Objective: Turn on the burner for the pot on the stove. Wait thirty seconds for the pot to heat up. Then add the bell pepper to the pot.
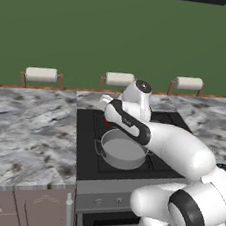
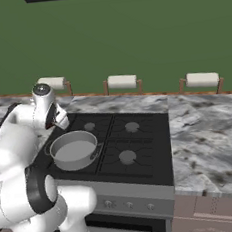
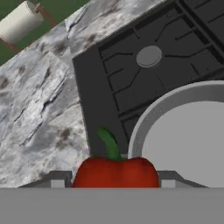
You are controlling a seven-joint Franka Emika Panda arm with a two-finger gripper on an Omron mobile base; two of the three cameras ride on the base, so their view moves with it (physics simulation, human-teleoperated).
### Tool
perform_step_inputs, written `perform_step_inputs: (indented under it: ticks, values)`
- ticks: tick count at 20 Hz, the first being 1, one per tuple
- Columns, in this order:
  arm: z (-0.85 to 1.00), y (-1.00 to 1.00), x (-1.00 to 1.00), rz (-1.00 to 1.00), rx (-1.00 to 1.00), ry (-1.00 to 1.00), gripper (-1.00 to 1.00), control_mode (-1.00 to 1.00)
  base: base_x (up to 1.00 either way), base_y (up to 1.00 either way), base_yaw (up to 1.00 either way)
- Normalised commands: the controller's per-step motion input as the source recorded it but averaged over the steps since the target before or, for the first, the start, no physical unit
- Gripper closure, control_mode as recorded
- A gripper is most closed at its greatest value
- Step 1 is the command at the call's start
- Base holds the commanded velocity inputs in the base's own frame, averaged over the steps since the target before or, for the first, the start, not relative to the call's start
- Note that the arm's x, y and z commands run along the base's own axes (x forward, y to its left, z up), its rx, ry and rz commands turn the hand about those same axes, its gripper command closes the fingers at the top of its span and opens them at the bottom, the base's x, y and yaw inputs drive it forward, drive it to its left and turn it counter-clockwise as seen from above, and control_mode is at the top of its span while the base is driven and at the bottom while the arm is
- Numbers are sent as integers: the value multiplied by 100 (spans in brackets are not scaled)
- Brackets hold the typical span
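nearest in the hand view, the hand point(image 3: 114, 181) grips the bell pepper point(image 3: 114, 171) between its two light grey fingertips point(image 3: 57, 180), one on each side of the red body, the green stem standing up from the top (a firm grasp, the fingers pressed to the fruit). just past it lies the pot point(image 3: 183, 135), its pale grey inside bare, its rim curving close beside the pepper.

in the left base view the pot point(image 1: 122, 150) sits on the near left burner of the stove point(image 1: 88, 147), one loop handle pointing left. the white arm reaches over it from the right, and a bit of red, the bell pepper point(image 1: 105, 120), peeks out at the hand just beyond the pot's far left rim. in the right base view the pot point(image 2: 74, 150) sits on the same near left burner, and the stove point(image 2: 141, 150) shows its other three grey burner caps uncovered, with small knobs on the grey front panel below.

the marbled tabletop point(image 1: 27, 129) spreads to both sides of the stove. farthest off, three paper towel rolls point(image 1: 41, 74) stand on wooden holders along the green wall point(image 1: 71, 24).
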Motion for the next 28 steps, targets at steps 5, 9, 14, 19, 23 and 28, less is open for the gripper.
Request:
perform_step_inputs:
  ticks: [5,9,14,19,23,28]
  values:
    - [0,-80,-4,-20,0,11,100,-100,0,0,0]
    - [0,-54,0,-20,0,16,100,-100,0,0,0]
    - [0,-5,1,-9,-4,13,100,-100,0,0,0]
    - [0,0,0,0,0,0,100,-100,0,0,0]
    - [-12,0,0,0,0,1,100,-100,0,0,0]
    - [-31,0,0,0,0,5,100,-100,0,0,0]
